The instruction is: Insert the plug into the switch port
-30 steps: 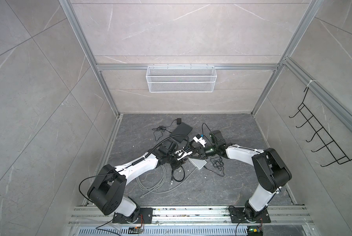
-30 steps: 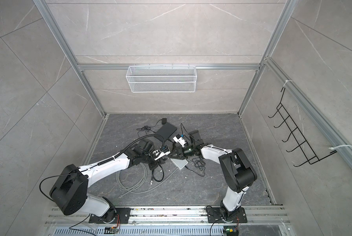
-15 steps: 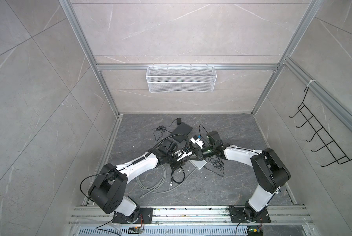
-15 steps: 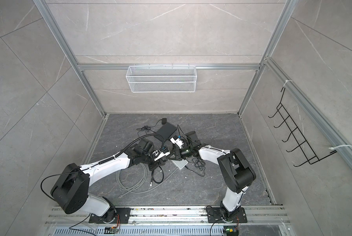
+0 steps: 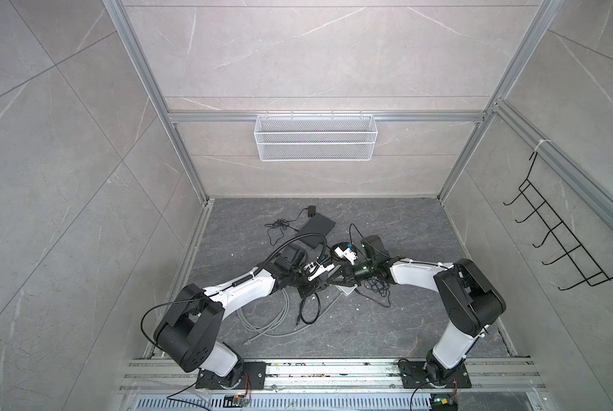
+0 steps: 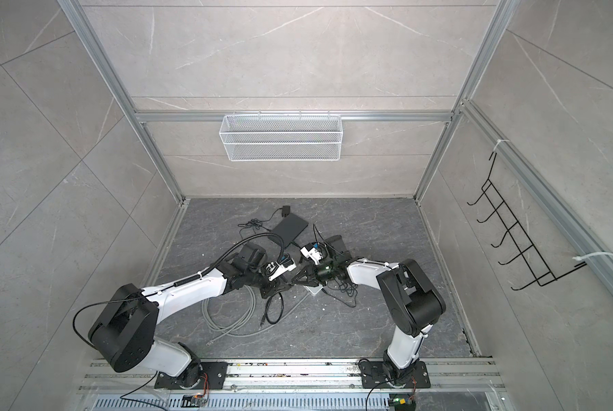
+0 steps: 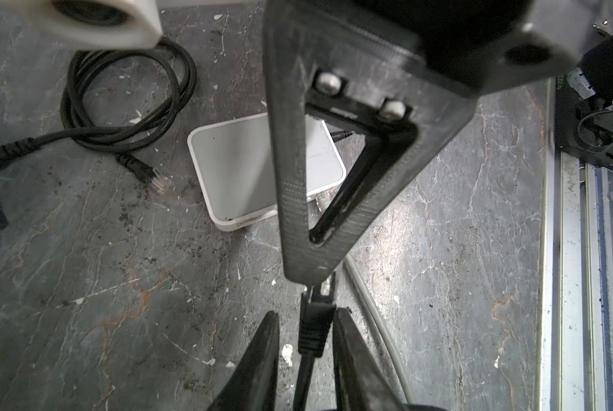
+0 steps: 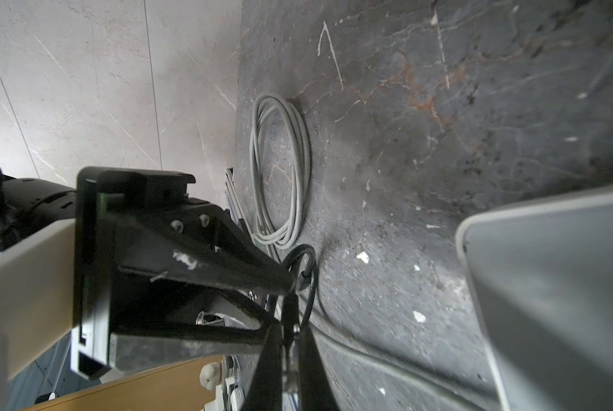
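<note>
**Plug pinched between both grippers, switch close ahead**

The right gripper (image 8: 290,331) was closed on the plug (image 7: 315,327), nipping its front end. The left gripper (image 7: 305,315) stood parted either side of the boot, with a gap showing on one side, so it was not clamping. The plug sat between the two grippers' tips, its long axis running from the left gripper toward the switch (image 7: 233,167). The switch lay flat on the floor (image 7: 119,284), close beyond the right gripper's tip. In both top views it sat by the right arm, which was the nearer one. On that showing, the coming move turned on bringing the plug's front round to the switch's port edge, though which edge carried the free ports was too blurred to tell.

The plug had a black, ribbed, moulded boot on a round black lead. The switch was a smooth white plastic slab with rounded corners. The floor was dark veined stone, scuffed and speckled. A grey cable coil (image 8: 280,170) lay well apart.
</note>
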You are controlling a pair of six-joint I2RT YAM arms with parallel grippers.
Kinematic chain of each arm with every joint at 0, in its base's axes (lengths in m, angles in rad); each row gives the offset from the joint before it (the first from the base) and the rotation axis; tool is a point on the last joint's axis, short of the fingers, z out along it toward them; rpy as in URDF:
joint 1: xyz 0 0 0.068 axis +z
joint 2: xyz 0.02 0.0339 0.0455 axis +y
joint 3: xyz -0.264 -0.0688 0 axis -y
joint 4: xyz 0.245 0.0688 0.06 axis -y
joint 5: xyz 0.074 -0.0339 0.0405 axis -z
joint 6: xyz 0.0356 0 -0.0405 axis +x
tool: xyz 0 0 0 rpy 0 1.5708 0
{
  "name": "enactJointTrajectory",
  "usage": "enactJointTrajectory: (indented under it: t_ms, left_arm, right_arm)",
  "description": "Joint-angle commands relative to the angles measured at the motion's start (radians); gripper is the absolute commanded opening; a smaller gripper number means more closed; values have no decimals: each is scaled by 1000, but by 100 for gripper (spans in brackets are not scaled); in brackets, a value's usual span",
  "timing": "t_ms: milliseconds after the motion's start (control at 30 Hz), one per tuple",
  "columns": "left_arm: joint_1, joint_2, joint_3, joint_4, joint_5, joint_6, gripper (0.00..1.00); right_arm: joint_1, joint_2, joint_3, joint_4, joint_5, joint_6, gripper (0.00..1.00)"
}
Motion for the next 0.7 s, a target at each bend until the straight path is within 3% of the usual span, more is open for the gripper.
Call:
enactJointTrajectory:
  t_ms: [0, 133, 267, 533, 667]
  left_arm:
    - [5, 24, 19, 29, 65, -2, 30]
    - [5, 23, 10, 9, 71, 10, 36]
    - [7, 19, -5, 2, 39, 18, 36]
    - [9, 13, -19, 40, 39, 16, 16]
    - [9, 18, -18, 40, 36, 19, 11]
  right_arm:
    - [6, 1, -9, 47, -13, 38, 0]
    - [6, 16, -1, 47, -14, 41, 0]
    - [5, 14, 5, 35, -21, 35, 0]
    - [5, 19, 5, -5, -15, 13, 0]
    - [4, 33, 16, -20, -12, 6, 1]
